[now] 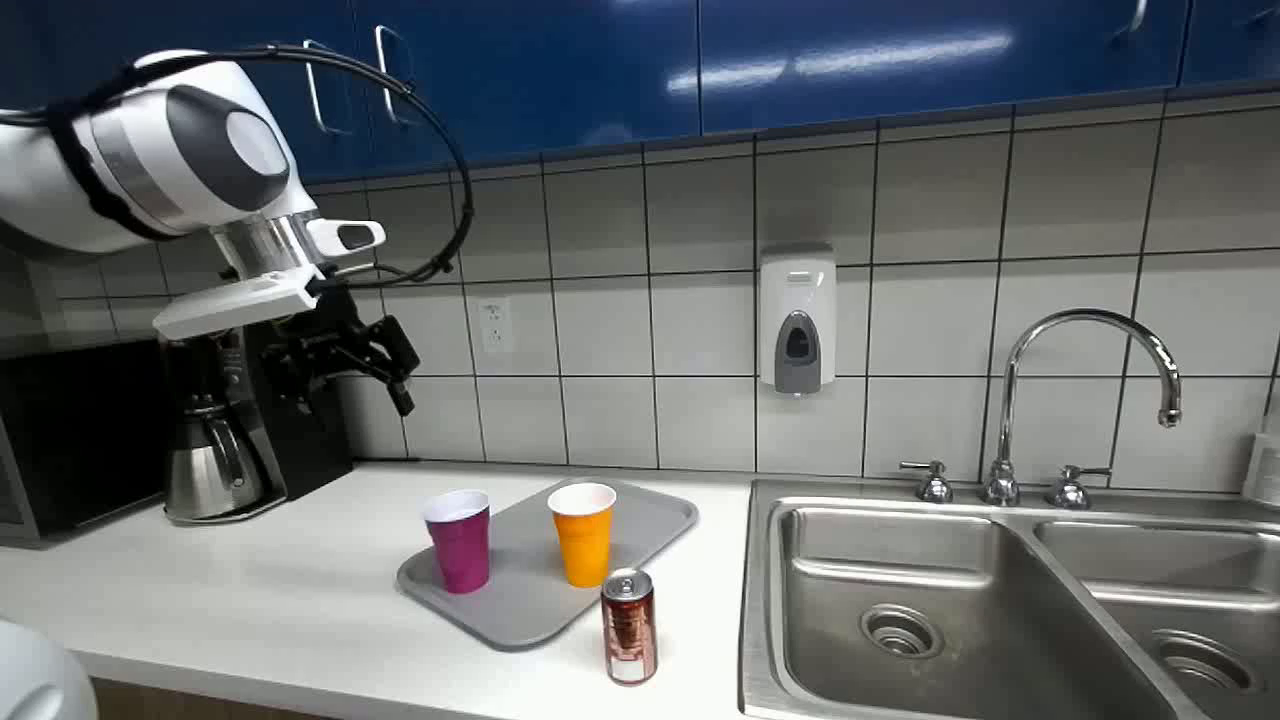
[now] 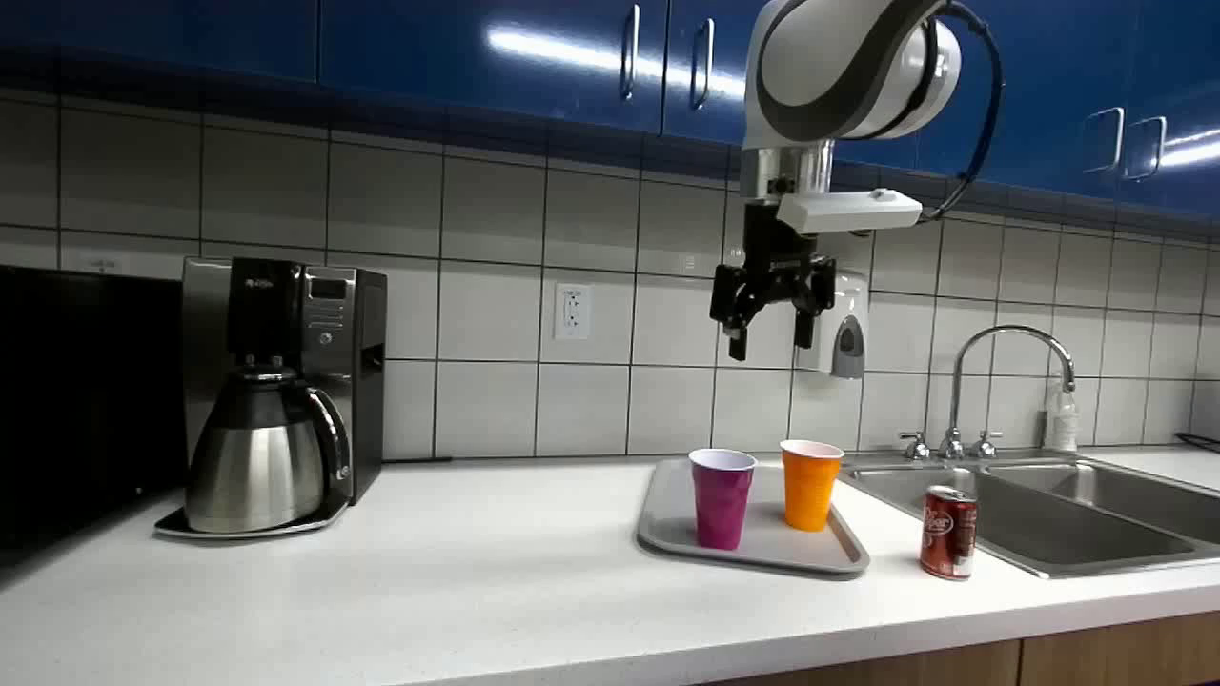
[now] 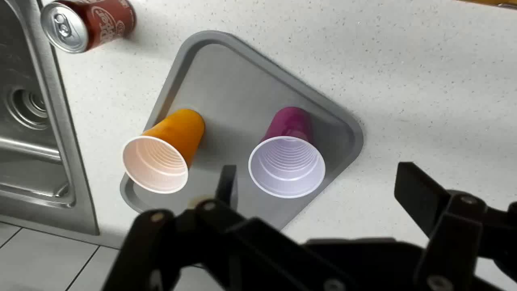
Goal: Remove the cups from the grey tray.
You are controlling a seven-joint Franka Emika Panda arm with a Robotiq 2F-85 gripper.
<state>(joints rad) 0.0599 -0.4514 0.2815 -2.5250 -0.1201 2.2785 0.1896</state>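
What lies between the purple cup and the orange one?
Only bare surface of the grey tray lies between the purple cup and orange cup, in both exterior views.

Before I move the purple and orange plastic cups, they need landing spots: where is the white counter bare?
Widest free patch: the counter between the black-and-silver coffee maker and the grey rectangular tray. Crowded: the gap between tray and steel sink, with the reddish-brown can at its front.

White arm (image 2: 815, 52), dark grey panels (image 1: 203, 140), silver collar (image 1: 265, 245), looping black cable (image 1: 467, 205) — angular black gripper (image 2: 770, 341), round-headed screws (image 3: 334, 285)
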